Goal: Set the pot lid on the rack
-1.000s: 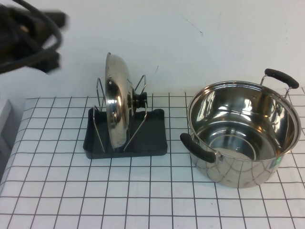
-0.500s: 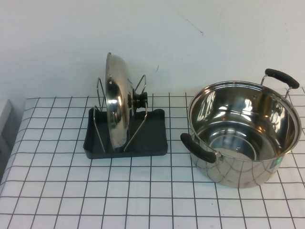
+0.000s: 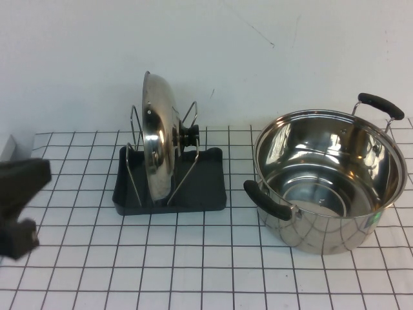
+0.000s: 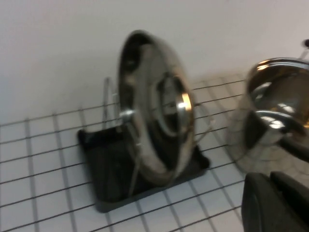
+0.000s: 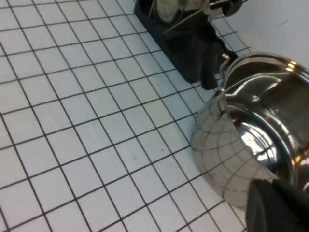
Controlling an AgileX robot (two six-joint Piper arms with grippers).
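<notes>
At 9 o'clock in the high view, the left gripper (image 3: 19,206) was a dark blur at the table's edge; I cannot tell how it was set. The lid (image 3: 158,139) stood on edge in the rack (image 3: 206,187), its knob (image 3: 189,137) toward 3 o'clock. The pot (image 3: 329,181) sat at 3 o'clock, apart from the rack. The right gripper (image 5: 275,205) was out of the high view; its state was not visible.

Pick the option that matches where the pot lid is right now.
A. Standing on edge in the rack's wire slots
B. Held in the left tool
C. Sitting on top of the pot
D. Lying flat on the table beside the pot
A: the pot lid stands on edge between the wire uprights of the rack; the pot is open, and the left tool, at the table's left edge, holds nothing.
</notes>
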